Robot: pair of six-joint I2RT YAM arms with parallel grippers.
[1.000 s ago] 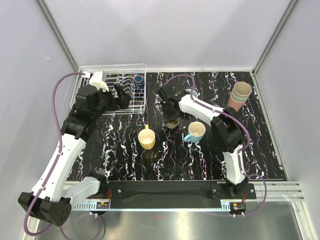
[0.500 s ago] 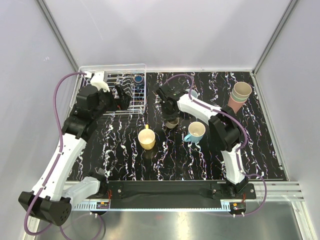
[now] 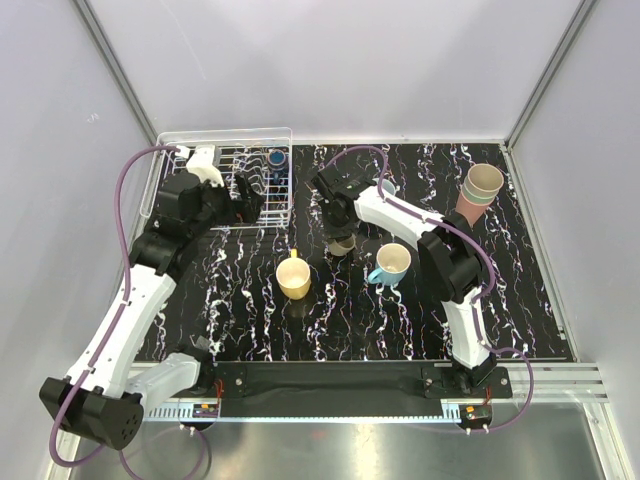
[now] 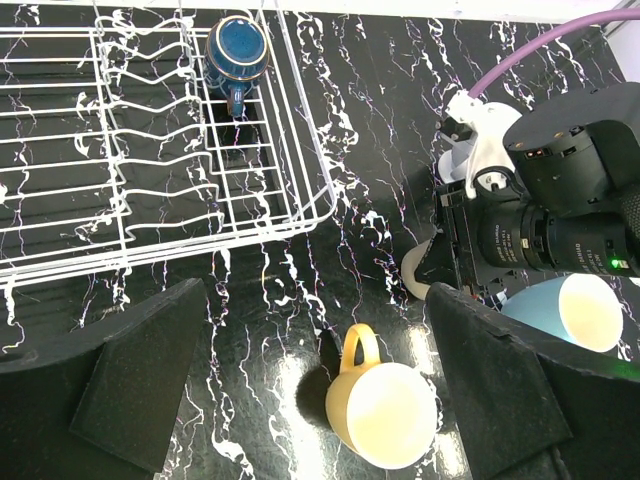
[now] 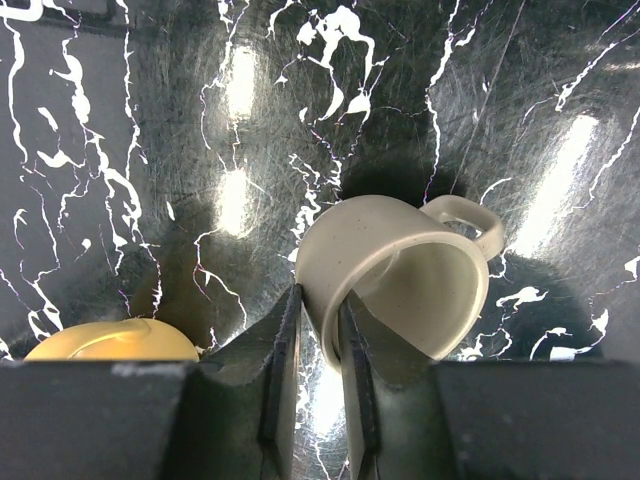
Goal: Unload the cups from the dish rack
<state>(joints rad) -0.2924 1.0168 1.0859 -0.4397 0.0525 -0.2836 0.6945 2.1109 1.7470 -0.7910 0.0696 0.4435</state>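
Note:
The white wire dish rack (image 3: 225, 165) (image 4: 150, 200) stands at the back left with a navy cup (image 3: 276, 157) (image 4: 235, 45) in its right end. My left gripper (image 3: 250, 195) (image 4: 318, 310) hovers wide open and empty by the rack's front right corner. On the table stand a yellow mug (image 3: 294, 278) (image 4: 382, 412), a cyan mug (image 3: 391, 263) (image 4: 575, 312) and a grey-brown mug (image 3: 344, 245) (image 5: 400, 275). My right gripper (image 3: 340, 235) (image 5: 318, 310) straddles the grey-brown mug's rim, one finger inside and one outside, jaws slightly parted.
Stacked tumblers (image 3: 480, 190), tan on top, stand at the back right. A pale blue mug (image 3: 386, 187) peeks out behind the right arm. The yellow mug (image 5: 110, 340) sits close to the left of the right gripper. Enclosure walls ring the black marbled table (image 3: 250, 320).
The right gripper's jaws have parted from the grey-brown mug's rim, which now rests on the table. The left gripper has stayed by the rack.

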